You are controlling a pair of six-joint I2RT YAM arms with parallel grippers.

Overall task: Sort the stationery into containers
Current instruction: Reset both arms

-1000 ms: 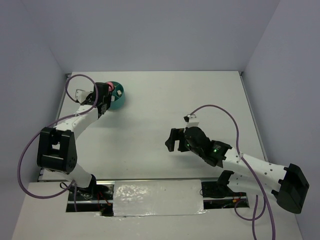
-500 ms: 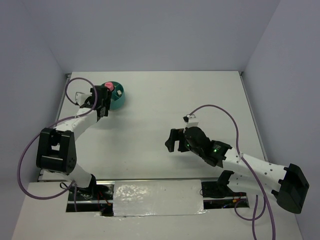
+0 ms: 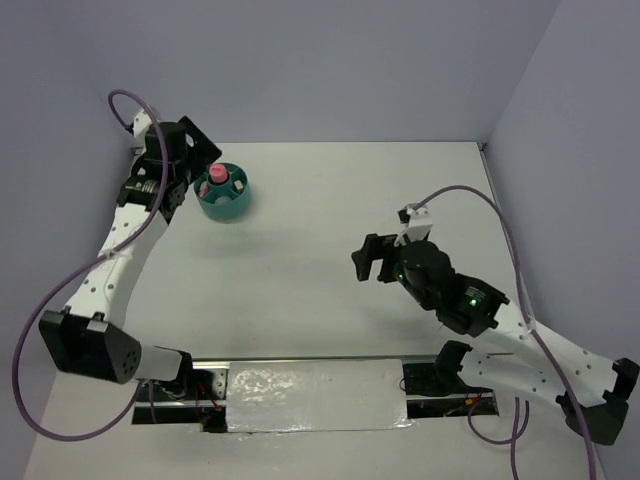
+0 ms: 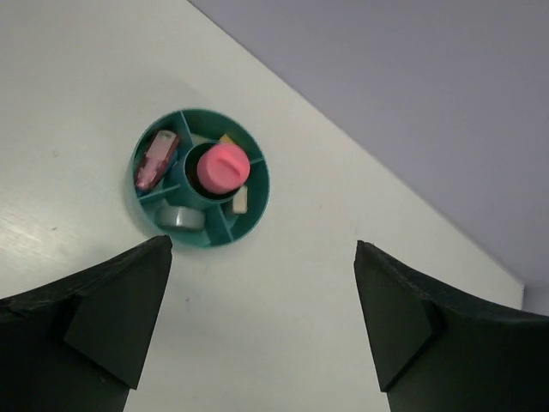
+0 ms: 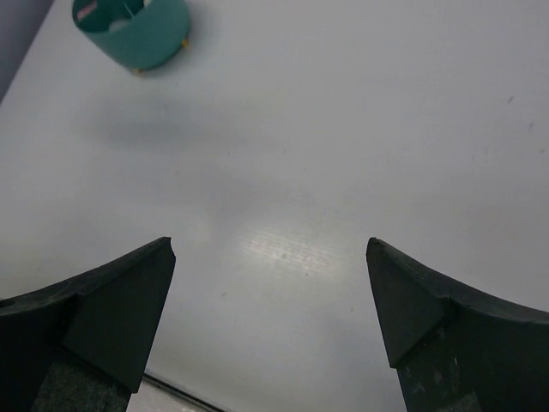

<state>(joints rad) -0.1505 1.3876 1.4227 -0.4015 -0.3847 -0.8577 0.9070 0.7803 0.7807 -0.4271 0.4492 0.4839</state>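
Observation:
The round teal organiser [image 3: 236,205] stands at the far left of the table. A pink stubby stick [image 4: 223,167] stands upright in its central well [image 3: 215,178]. The outer compartments hold a pink and clear item [image 4: 156,160], a pale tape ring [image 4: 180,218] and a small cream piece [image 4: 241,199]. My left gripper [image 4: 262,247] hangs open and empty above and just left of the organiser [image 3: 188,172]. My right gripper [image 3: 372,258] is open over bare table at centre right [image 5: 270,245], with the organiser [image 5: 133,26] far off at the view's top left.
Grey walls close in the table at the back and on both sides. The organiser sits close to the left wall [image 3: 60,150]. Purple cables [image 3: 455,195] loop off both arms. A shiny strip [image 3: 310,385] runs along the near edge between the arm bases.
My left gripper opened, left the pink stick in the central well, and rose back toward the left wall. The right arm shifted slightly right and away.

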